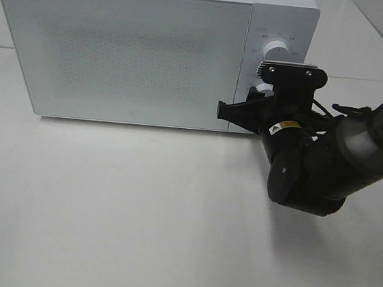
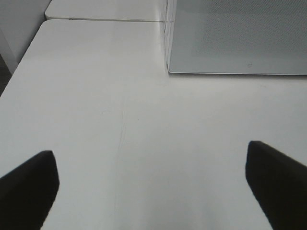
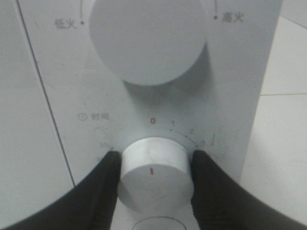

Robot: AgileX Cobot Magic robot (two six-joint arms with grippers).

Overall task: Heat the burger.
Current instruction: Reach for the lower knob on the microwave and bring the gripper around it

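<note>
The burger is out of view; the white microwave (image 1: 139,56) stands with its door closed. My right gripper (image 3: 154,167) is at the control panel, shut on the lower timer knob (image 3: 153,179), one black finger (image 3: 103,191) pressed on each side. The knob's red mark lines up with the 0 on the dial. Above it is the larger power knob (image 3: 148,38). From the high camera the right gripper (image 1: 264,89) sits below that power knob (image 1: 278,48), partly hidden by its wrist mount. My left gripper (image 2: 153,191) hangs open over bare table, holding nothing.
The microwave's front corner (image 2: 169,72) lies ahead of the left gripper. The white table (image 1: 136,213) stretches in front of the microwave. The bulky right arm (image 1: 326,164) occupies the right side, close to the panel.
</note>
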